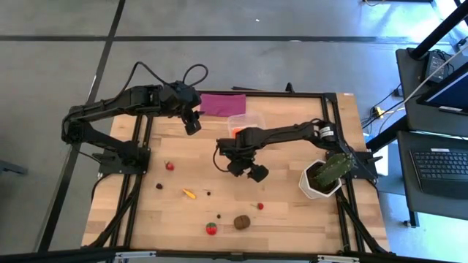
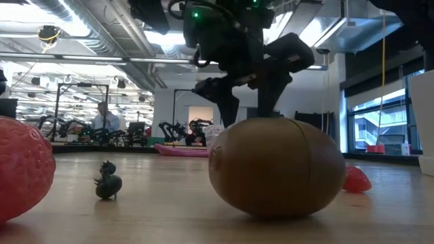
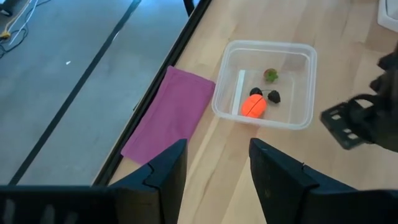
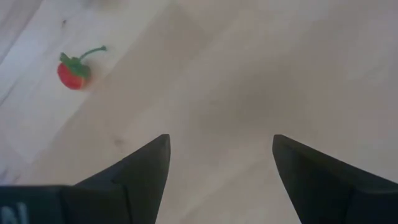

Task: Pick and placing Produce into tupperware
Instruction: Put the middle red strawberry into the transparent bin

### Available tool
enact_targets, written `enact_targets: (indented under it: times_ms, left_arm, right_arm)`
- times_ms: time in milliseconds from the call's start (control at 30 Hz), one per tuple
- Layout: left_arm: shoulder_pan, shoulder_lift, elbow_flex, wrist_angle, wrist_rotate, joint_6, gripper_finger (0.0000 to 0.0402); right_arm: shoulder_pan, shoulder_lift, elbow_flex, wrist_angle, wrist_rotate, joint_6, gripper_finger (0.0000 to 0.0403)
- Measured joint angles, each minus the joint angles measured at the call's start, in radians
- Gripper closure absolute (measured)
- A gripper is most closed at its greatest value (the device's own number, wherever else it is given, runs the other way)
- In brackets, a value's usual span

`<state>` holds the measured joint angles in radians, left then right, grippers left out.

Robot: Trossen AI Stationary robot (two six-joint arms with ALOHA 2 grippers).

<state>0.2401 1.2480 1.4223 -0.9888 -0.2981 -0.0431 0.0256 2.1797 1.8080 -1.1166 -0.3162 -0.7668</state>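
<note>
My right hand (image 4: pixel 221 174) hangs spread wide and empty above the bench (image 4: pixel 249 74), near a small red piece (image 4: pixel 73 71). My left hand (image 3: pixel 214 171) is half spread, holding nothing.

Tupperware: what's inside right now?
The tupperware holds an orange ball, two small dark bits, a greenish piece and a white strip. Anything beneath the ball is hidden.

One tupperware (image 1: pixel 245 123), one cloth (image 1: pixel 221 104) (purple), two arms.

Orange ball (image 3: pixel 253 106) in clear tupperware (image 3: pixel 300 118), purple cloth (image 3: pixel 171 113), brown lump (image 2: pixel 274 167)
</note>
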Motion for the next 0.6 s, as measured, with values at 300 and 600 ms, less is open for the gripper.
enact_targets:
  times_ms: [300, 600]
  left_arm:
    - [0.000, 0.000, 0.000, -0.010, 0.000, 0.000, 0.0237]
    - [0.000, 0.000, 0.000, -0.010, 0.000, 0.000, 0.0237]
  right_arm:
    - [0.081, 0.012, 0.000, 0.002, 0.007, -0.002, 0.0120]
    - [0.148, 0.012, 0.000, 0.028, 0.008, 0.006, 0.0120]
